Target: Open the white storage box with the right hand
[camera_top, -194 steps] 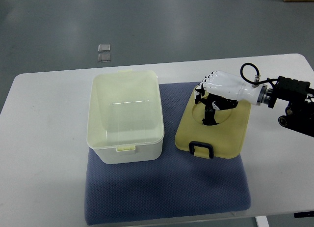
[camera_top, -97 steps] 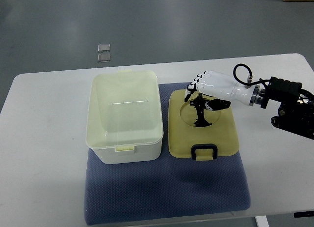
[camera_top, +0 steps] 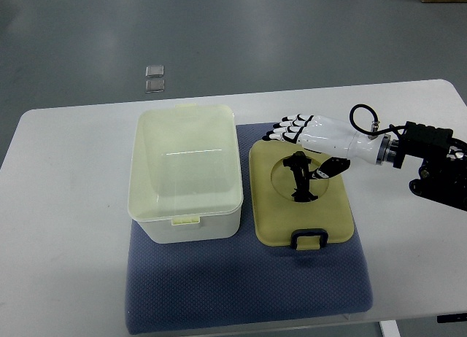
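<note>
White storage box (camera_top: pixel 186 173) sits open on the left part of a blue mat (camera_top: pixel 248 286), lid off, interior looks empty. Its far edge runs just past the mat's far edge onto the white table (camera_top: pixel 66 206); its left wall is about level with the mat's left edge. Small latch tab on the near rim, another on the far rim.

Lid (camera_top: pixel 300 198) lies flat on the mat just right of the box, a narrow strip of mat between them, not touching. Lid is yellowish, with a round recess and a black handle (camera_top: pixel 300 178) in the middle, and a black clip (camera_top: pixel 309 238) at its near edge.

Right hand (camera_top: pixel 310 131) comes in from the right edge, white with black finger joints, over the far part of the lid. Fingers (camera_top: pixel 286 127) are stretched out flat toward the left, reaching nearly to the lid's far-left corner; thumb angled down near the handle. Hand is spread and holds nothing; whether the thumb touches the handle cannot be told.

Open room: bare mat near the box and lid, bare table left of the box and right of the lid. Two small clear squares (camera_top: pixel 154 78) lie on the floor beyond the table's far edge.
</note>
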